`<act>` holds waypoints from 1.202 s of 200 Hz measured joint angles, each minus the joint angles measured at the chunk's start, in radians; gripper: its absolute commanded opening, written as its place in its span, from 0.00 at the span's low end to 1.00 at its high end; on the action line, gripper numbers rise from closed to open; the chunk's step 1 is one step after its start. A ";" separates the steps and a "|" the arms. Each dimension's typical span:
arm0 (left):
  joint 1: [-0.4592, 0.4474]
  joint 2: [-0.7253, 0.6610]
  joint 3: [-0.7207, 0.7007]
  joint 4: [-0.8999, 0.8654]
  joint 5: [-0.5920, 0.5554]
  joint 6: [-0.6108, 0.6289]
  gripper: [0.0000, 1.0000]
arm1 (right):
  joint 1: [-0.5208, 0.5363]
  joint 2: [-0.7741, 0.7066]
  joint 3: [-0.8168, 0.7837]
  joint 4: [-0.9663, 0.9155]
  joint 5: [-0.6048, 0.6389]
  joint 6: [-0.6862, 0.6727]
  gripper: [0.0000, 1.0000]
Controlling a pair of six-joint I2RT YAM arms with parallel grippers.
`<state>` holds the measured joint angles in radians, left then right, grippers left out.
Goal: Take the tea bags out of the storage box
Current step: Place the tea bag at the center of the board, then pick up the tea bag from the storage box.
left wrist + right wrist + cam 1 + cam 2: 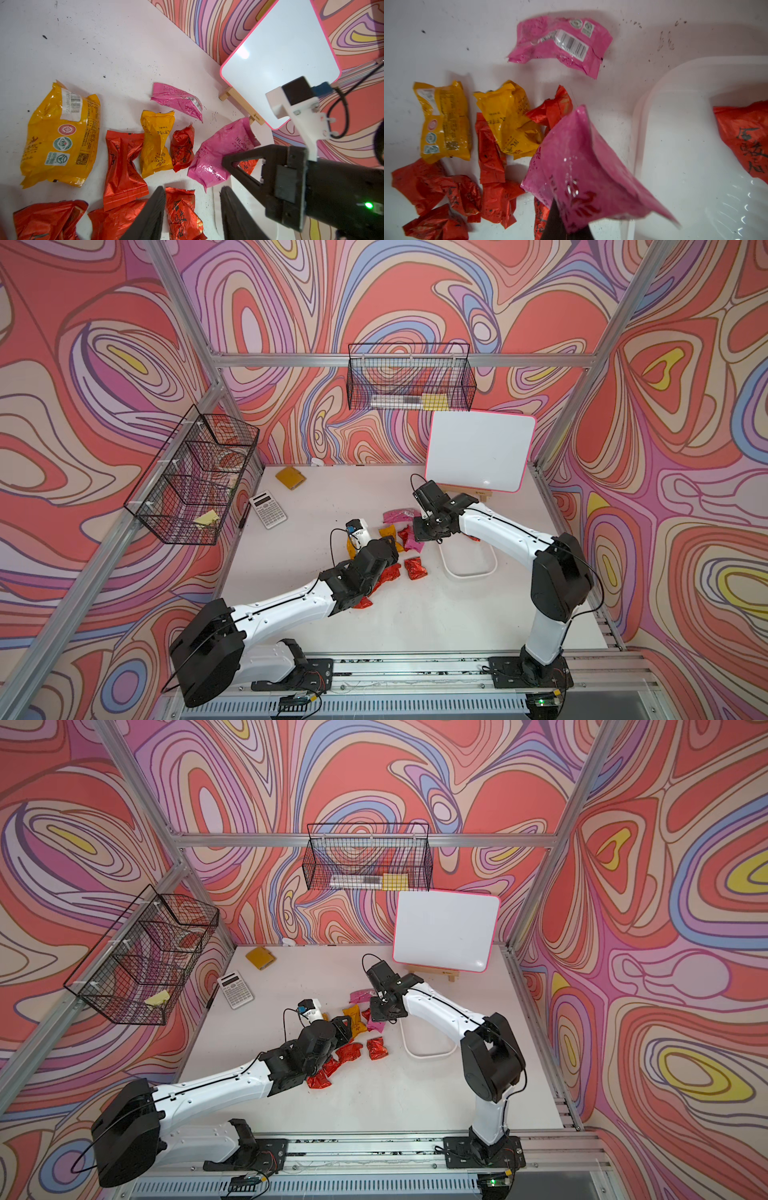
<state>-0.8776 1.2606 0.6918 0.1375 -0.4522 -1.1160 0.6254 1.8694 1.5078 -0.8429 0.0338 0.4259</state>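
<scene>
Watching from the console, I have the right pincer (566,228) clamped shut on a pink tea bag (581,166). The bag hangs tilted above the bench (374,614), just beside the rim of the storage box (469,572) on the side that faces the pile. In the right wrist view one corner of it overlaps that rim.

The storage box lies flat on the bench under my right arm, and I can see a red tea bag (745,137) lying inside it.

The other tea bags (122,166) lie loose on the bench beside the box, toward my left arm. There are two yellow ones and a second pink one (560,43) lying farthest back, apart from the rest. Several crumpled red ones lie nearer, some touching or overlapping.

My left pincer (193,189) sits well above the near edge of that pile with its jaws standing apart. A crumpled red bag (182,214) lies on the bench well below the fingers. I see no grip on it.
</scene>
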 measured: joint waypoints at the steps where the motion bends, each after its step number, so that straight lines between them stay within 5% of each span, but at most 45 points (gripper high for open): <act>1: 0.000 0.000 0.000 0.000 0.000 0.000 0.48 | 0.000 0.002 0.000 -0.001 0.000 -0.001 0.00; 18: 0.000 0.001 0.000 0.001 0.001 -0.004 0.48 | 0.003 0.040 0.013 -0.035 0.016 -0.016 0.01; 82: 0.000 0.027 0.000 0.010 0.043 -0.008 0.48 | 0.005 0.074 0.031 -0.042 0.031 -0.039 0.41; 173: 0.000 0.154 0.083 0.074 0.205 0.064 0.51 | -0.046 -0.243 -0.146 0.072 0.231 0.129 0.49; 240: -0.007 0.361 0.221 0.157 0.427 0.098 0.54 | -0.202 -0.184 -0.288 0.135 0.258 0.258 0.49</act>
<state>-0.8845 1.6215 0.9131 0.2947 -0.0254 -1.0176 0.4236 1.6855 1.2194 -0.7074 0.2916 0.6838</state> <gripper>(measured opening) 0.534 0.486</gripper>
